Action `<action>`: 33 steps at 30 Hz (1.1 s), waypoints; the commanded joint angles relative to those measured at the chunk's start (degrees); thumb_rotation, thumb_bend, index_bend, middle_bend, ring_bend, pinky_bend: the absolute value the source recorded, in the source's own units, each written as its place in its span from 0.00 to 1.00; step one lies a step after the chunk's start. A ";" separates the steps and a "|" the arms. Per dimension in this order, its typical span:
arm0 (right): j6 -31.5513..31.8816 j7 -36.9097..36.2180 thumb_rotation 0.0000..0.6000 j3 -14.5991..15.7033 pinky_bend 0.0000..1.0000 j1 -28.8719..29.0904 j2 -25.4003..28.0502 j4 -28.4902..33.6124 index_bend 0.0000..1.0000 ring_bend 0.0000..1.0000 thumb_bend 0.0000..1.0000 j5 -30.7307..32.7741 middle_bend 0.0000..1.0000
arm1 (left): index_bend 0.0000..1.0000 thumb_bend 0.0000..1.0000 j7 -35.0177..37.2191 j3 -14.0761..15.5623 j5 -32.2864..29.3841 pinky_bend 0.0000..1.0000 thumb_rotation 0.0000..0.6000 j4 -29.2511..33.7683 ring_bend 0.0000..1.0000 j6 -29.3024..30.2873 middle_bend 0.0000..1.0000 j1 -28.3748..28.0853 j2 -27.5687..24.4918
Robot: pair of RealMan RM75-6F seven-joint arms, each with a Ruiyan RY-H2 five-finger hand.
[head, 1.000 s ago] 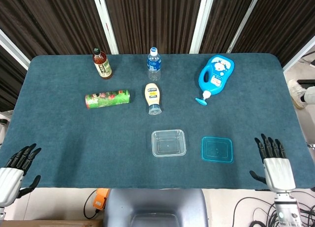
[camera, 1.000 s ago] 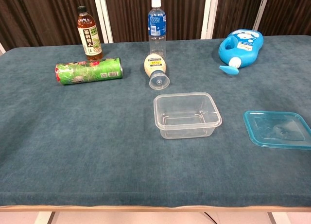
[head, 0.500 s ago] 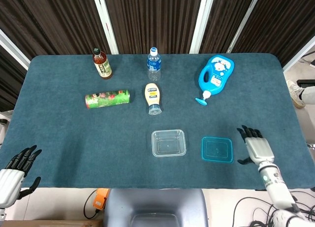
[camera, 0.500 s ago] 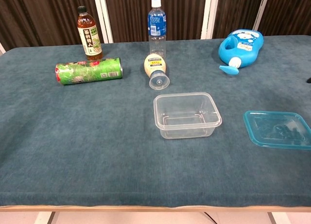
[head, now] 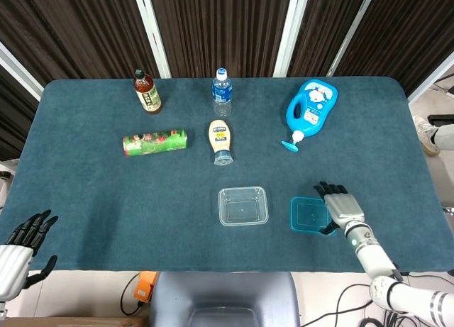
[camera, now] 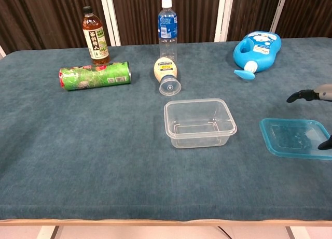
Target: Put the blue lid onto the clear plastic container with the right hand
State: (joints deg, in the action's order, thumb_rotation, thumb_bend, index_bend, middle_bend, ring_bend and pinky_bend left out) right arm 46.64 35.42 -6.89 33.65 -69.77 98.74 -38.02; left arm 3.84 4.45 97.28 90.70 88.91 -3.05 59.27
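Note:
The blue lid (head: 309, 215) (camera: 295, 138) lies flat on the teal table, to the right of the clear plastic container (head: 243, 206) (camera: 199, 122), which stands upright with nothing in it. My right hand (head: 340, 207) (camera: 316, 99) hovers over the lid's right edge with fingers spread, holding nothing. In the chest view only its fingertips show at the right border. My left hand (head: 20, 245) rests open off the table's near left corner and does not appear in the chest view.
Further back lie a green can (head: 154, 142) on its side, a mayonnaise bottle (head: 220, 141) on its side and a blue detergent jug (head: 311, 107). A tea bottle (head: 147, 91) and a water bottle (head: 222, 91) stand upright near the far edge.
My right hand has moved left and forward from the table's near right edge to above the lid's right side. The left hand has stayed in place. The lid and container have not moved.

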 commanded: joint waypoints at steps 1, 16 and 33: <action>-0.18 0.86 1.00 1.55 0.05 1.55 -0.78 0.12 0.09 0.00 0.23 1.18 0.00 | 0.00 0.39 0.16 -0.02 0.07 0.16 1.00 -0.03 0.00 0.26 0.00 0.12 -0.06; 3.01 2.08 1.00 5.65 0.05 5.50 -4.26 -2.39 0.12 0.00 0.23 4.75 0.00 | 0.00 0.39 0.37 -0.09 0.20 0.16 1.00 -0.10 0.00 0.03 0.00 -0.04 -0.04; 5.67 1.77 1.00 8.36 0.38 7.03 -5.72 -3.71 0.57 0.33 0.23 5.00 0.34 | 0.00 0.39 0.75 -0.16 0.41 0.16 1.00 -0.11 0.00 0.21 0.00 -0.05 -0.08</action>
State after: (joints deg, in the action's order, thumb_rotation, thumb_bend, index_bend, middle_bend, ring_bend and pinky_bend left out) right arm 52.22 37.19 1.38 40.69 -75.41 95.05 -32.95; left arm 4.59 4.29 97.69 90.59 89.11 -3.10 59.19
